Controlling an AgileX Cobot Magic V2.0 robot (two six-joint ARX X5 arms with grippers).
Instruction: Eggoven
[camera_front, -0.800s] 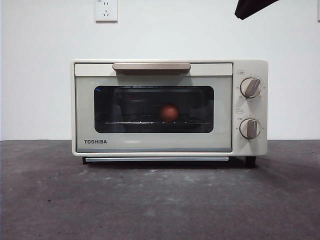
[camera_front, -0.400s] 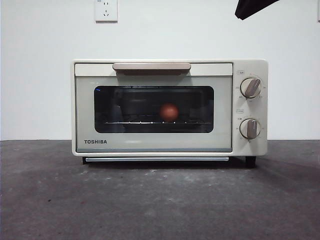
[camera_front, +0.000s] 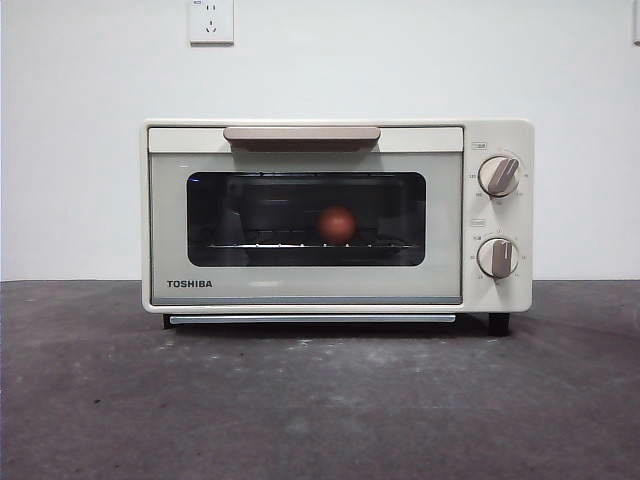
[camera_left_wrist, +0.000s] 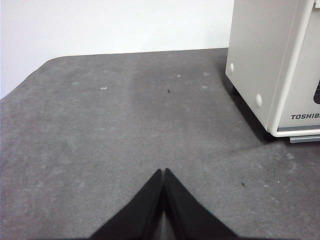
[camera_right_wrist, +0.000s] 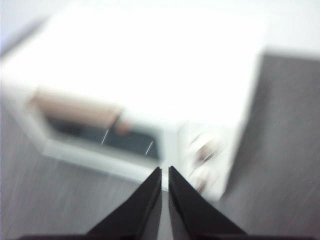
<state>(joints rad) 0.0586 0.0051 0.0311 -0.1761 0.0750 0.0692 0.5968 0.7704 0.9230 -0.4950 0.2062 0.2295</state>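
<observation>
The TOSHIBA toaster oven (camera_front: 337, 217) stands upright on the dark grey counter (camera_front: 320, 400), set toward the counter's rear edge and close to the white wall, with its front facing the front edge. Its door is shut, and the beige handle (camera_front: 302, 134) runs along the top of the door. The reddish-brown egg (camera_front: 338, 224) rests on the wire rack inside the oven, visible through the dark glass a little right of the window's middle. Two knobs (camera_front: 499, 176) sit one above the other on the oven's right-hand panel. The left end effector (camera_left_wrist: 163, 172) hangs above bare counter beside the oven's side wall, apart from it, jaws pressed together and holding nothing. The right end effector (camera_right_wrist: 165, 171) hangs above and in front of the oven, jaws nearly together with a thin gap, holding nothing; that view is motion-blurred. A wall socket (camera_front: 211, 20) is mounted on the wall above the oven.
</observation>
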